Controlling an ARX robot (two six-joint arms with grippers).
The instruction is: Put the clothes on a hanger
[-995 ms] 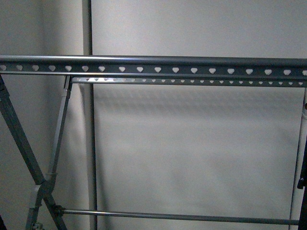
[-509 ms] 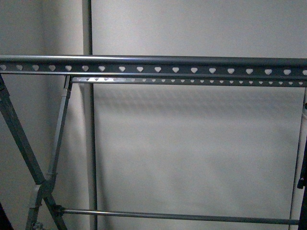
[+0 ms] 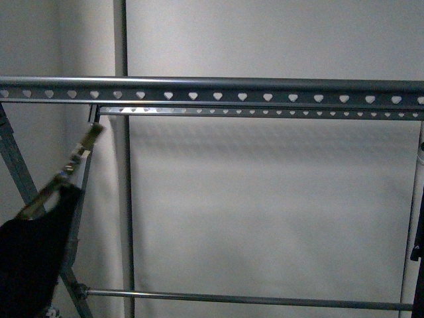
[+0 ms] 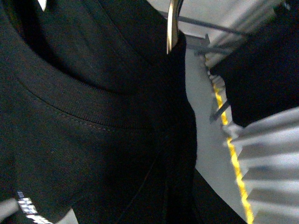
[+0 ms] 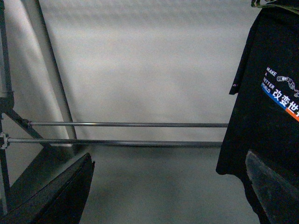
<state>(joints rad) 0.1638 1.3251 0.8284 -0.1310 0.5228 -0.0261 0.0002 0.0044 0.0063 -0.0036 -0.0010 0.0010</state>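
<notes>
The black T-shirt hangs on a small brass coat hanger whose hook points up and to the right. It is at the lower left of the front view, below the grey rack's top rail with its heart-shaped holes. In the left wrist view the shirt's collar fills the picture, with the brass hook above it. My left gripper is shut on the shirt, and the cloth hides its fingers. My right gripper is open and empty, low in front of the rack's lower bars.
A second black T-shirt with the white, blue and orange print hangs at the rack's right end, close to my right gripper's finger. Its dark edge shows in the front view. The rack's crossed legs stand at the left.
The black T-shirt on its brass hanger has risen into the front view from the lower left. Before, only the rack showed there.
</notes>
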